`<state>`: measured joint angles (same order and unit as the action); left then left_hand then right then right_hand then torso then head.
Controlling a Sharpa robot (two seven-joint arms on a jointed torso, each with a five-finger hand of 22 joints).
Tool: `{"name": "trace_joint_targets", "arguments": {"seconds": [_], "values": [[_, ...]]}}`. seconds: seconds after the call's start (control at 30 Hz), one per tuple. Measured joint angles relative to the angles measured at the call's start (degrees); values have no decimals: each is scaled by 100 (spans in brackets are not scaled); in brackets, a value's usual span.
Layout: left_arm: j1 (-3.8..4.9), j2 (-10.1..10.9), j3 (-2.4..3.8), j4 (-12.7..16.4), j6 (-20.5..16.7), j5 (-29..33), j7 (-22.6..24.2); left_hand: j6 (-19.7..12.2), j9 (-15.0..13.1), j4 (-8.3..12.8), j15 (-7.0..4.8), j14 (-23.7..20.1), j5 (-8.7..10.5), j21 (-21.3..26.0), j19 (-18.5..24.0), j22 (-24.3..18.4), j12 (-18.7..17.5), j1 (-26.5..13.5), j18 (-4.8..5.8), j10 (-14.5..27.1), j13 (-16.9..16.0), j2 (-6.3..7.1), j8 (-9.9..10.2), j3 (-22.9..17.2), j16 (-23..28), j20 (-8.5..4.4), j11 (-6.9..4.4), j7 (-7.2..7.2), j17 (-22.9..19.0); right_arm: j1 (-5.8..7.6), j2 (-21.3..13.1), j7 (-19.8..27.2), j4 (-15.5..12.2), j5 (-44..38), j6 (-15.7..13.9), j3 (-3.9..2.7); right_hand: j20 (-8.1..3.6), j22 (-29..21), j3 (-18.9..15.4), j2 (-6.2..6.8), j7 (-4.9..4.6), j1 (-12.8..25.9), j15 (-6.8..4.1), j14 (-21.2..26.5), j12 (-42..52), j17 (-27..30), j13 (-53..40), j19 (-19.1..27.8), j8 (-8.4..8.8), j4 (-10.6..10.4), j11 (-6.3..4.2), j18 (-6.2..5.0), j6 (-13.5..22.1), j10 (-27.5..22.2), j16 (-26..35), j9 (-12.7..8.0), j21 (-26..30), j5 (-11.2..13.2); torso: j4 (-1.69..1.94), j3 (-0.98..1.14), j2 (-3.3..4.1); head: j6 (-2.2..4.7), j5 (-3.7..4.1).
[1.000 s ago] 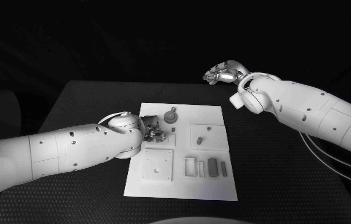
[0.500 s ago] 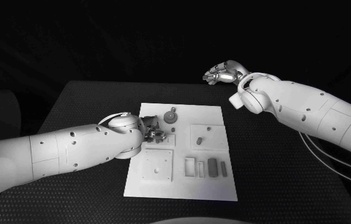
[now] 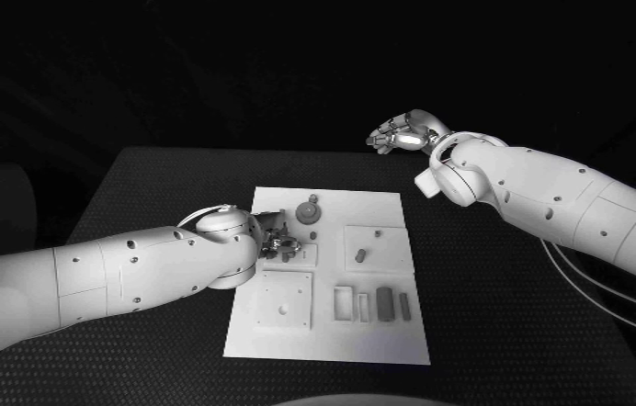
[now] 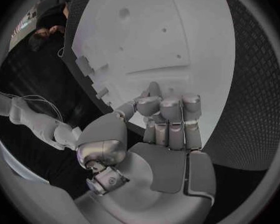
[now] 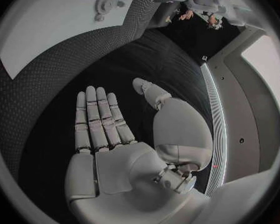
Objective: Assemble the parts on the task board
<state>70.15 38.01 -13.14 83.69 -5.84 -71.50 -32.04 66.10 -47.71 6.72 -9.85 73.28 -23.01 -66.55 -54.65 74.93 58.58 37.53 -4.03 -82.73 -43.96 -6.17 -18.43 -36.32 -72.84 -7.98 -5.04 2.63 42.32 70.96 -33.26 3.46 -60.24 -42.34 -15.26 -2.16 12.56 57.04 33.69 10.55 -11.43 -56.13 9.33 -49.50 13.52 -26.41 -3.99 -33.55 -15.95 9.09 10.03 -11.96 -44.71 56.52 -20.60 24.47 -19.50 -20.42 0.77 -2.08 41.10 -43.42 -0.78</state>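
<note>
Board [image 3: 378, 332] lies mid-table, parts [image 3: 384, 301] near its 5 o'clock corner. Left hand [image 3: 276, 239] is over the board's 9 o'clock edge, fingers curled; whether it holds anything, I cannot tell. Right hand [image 3: 402, 134] hangs at 1 o'clock beyond the board, released, fingers straight.

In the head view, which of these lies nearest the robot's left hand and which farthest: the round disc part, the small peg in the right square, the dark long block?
From the left hand:
1. Round disc part, just beyond it, at the board's far end.
2. Small upright peg in the raised square, to its right.
3. Dark long block, near the board's near right corner.
</note>
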Motion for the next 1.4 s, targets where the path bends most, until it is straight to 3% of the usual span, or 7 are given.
{"name": "trace_joint_targets", "arguments": {"seconds": [0.93, 1.07, 1.3, 1.4], "values": [[-2, -21, 3, -44, 85, 4, 12, 44, -42, 114, -1, 1, -144, -45, 0, -2, 43, 4, 1, -12, 38, -2, -83, -62, -42, 0, -12, -6, -51, -5, -14, -2, -1, 0, 13, 1, 1, 10, 0, 0, 0, 0, 11, 11, 0, 6, 0, 41, 0, 0, 0, 0, 0, 0, 25, -6, 0, 0, 4, 2, -1, -23, 25], [-3, -32, 2, -59, 89, 10, 12, 67, -37, 121, -1, 1, -22, -45, 0, -2, 43, -4, 1, -20, 47, -10, -70, -69, -64, 0, -20, -6, -65, -5, -14, -2, -4, 0, 14, 0, 1, 10, 0, 0, 0, 0, 18, 18, 0, 6, 0, 42, 0, 0, 0, 0, 0, 0, 25, -11, 4, 0, 5, 3, -2, -23, 27], [1, -41, 7, -78, 124, 23, 12, 79, -37, 116, -1, 1, 24, -45, 0, -2, 66, -14, 1, -6, 53, -20, -61, -75, -64, 0, -6, -2, -74, -5, -18, -2, -7, 0, 14, 0, 1, 15, -16, 0, 0, 0, 17, 18, 0, 6, 0, 42, 0, 16, 0, 0, 0, 0, 25, -11, 22, 0, 2, 3, -3, -15, 28], [5, -46, 9, -92, 150, 31, 12, 83, -37, 130, -2, 1, 200, -45, 0, -2, 66, -14, 1, -7, 66, -20, -61, -61, -68, 0, -6, -6, -86, -5, -25, -3, -7, 0, 14, 0, 1, 15, -15, 0, 0, 0, 17, 18, -22, 6, 0, 42, 0, 16, 0, 0, 0, 0, 25, -11, 22, 0, -1, 4, -3, -15, 27]]}}
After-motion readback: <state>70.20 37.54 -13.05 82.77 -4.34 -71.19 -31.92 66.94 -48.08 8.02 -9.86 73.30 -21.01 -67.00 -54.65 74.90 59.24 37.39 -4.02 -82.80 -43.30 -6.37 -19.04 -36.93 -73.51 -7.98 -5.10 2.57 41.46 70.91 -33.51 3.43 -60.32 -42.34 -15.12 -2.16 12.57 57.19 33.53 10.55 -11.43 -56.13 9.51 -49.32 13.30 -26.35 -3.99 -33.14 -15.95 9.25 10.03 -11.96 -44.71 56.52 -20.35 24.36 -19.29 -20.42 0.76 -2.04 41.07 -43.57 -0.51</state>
